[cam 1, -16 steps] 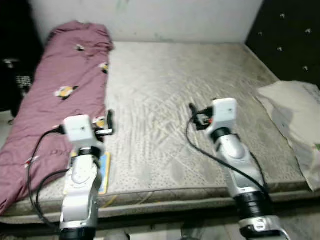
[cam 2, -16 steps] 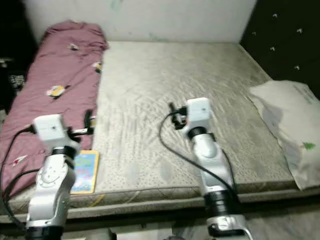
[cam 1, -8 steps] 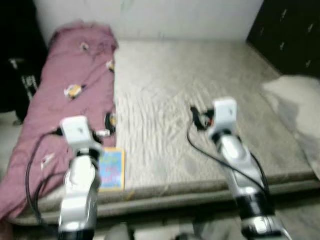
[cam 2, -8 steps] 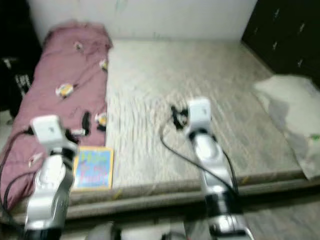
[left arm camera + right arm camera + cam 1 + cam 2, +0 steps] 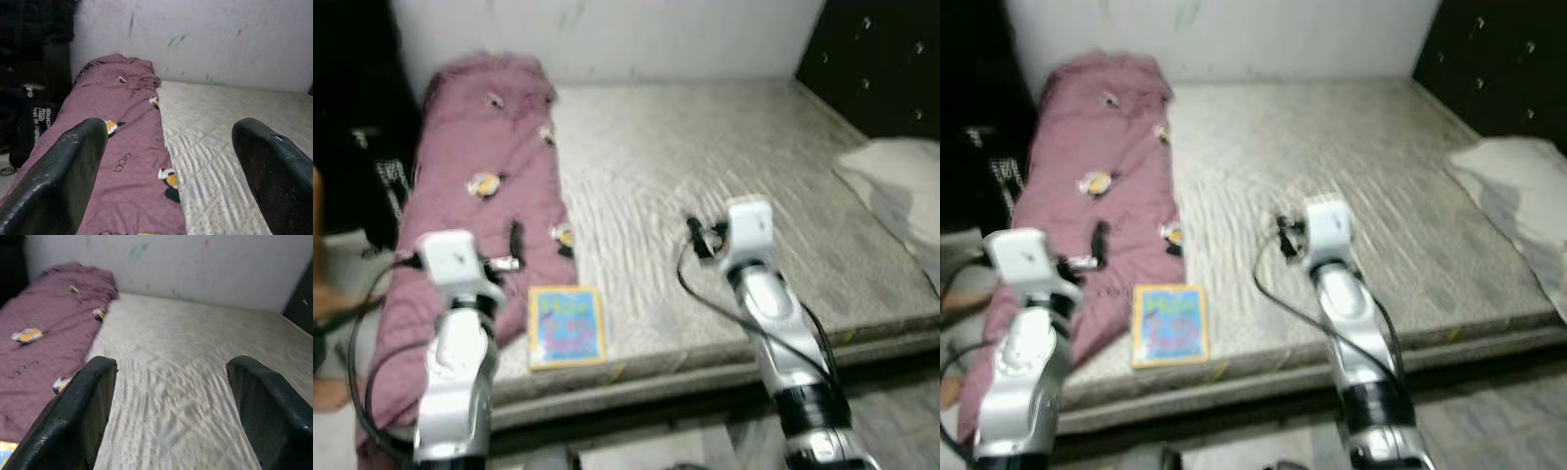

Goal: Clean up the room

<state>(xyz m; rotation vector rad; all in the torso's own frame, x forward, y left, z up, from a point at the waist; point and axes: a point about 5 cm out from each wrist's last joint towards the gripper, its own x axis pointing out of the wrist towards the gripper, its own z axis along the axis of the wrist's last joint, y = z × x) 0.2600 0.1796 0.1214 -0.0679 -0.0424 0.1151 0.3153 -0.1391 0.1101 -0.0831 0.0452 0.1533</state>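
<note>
A pink blanket (image 5: 480, 186) with small cartoon prints lies bunched along the left side of the bare mattress (image 5: 705, 147). A colourful book (image 5: 565, 325) lies flat near the mattress's front edge, just right of the blanket. My left gripper (image 5: 515, 240) hovers open over the blanket's near part, to the left of the book; in the left wrist view the fingers (image 5: 68, 166) frame the blanket. My right gripper (image 5: 697, 238) hovers open over the middle of the mattress, its fingers (image 5: 83, 401) wide apart with nothing between them.
A white pillow (image 5: 896, 176) lies at the right edge of the bed below a dark tufted headboard (image 5: 881, 59). A black bag (image 5: 34, 122) stands on the floor left of the bed. Something skin-toned and blurred (image 5: 325, 304) is at the left edge.
The camera has swung left and back, so the bed sits further right in the picture. The book has come out from behind my left arm. Both grippers stay open.
</note>
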